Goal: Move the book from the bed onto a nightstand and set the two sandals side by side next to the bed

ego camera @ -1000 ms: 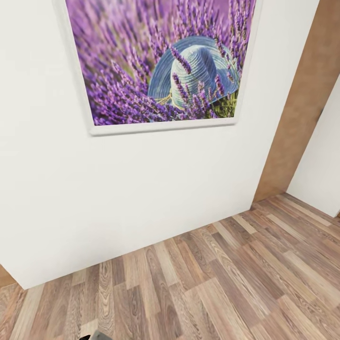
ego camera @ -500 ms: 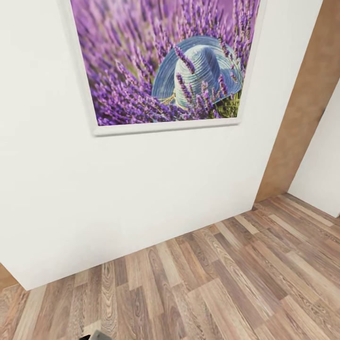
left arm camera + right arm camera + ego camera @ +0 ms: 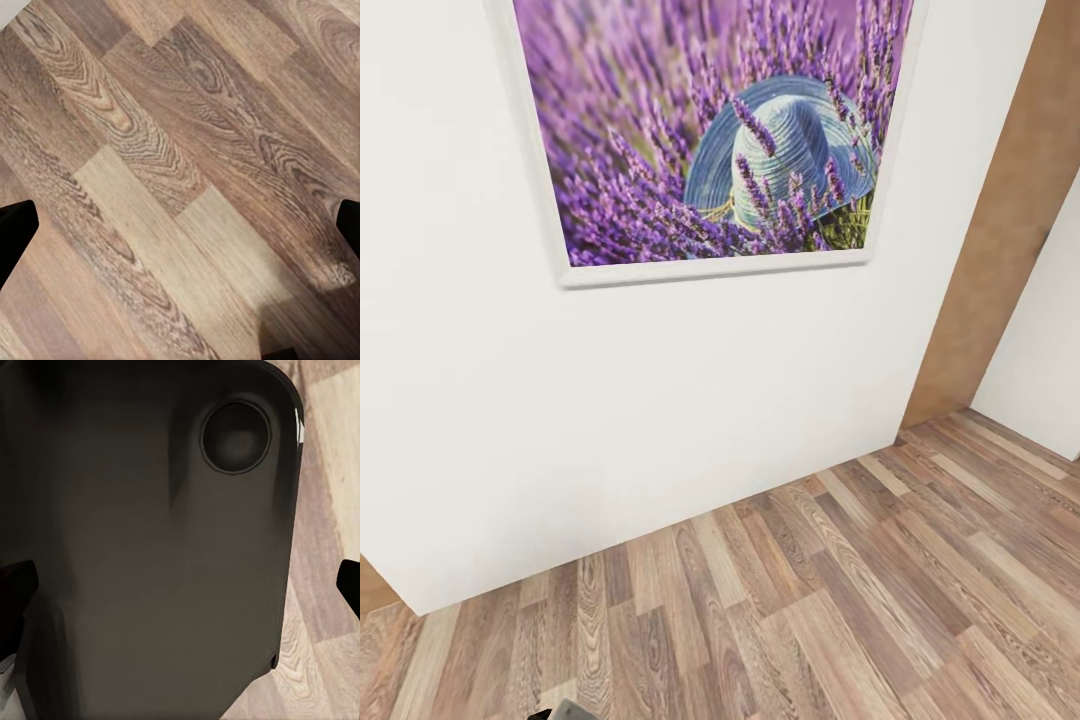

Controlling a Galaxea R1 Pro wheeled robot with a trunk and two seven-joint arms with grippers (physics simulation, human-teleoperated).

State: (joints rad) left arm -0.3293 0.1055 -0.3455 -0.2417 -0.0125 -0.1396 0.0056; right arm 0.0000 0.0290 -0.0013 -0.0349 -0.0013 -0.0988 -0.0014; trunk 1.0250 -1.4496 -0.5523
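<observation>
Facing a white wall (image 3: pixel 660 420) with a lavender picture (image 3: pixel 710 130) at upper centre, it should turn carefully toward the bedroom (both grippers' fingers apart, empty).

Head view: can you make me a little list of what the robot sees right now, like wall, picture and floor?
wall: white wall, close in front
picture: big white-framed picture of purple lavender with a blue straw hat
floor: brown wood-plank floor; also under the left wrist camera
opening: brown passage at the right, past the wall's corner
left gripper: jaws spread wide, nothing between them
right gripper: jaws spread wide, facing a dark rounded robot part
task things: robot seems on its way
</observation>
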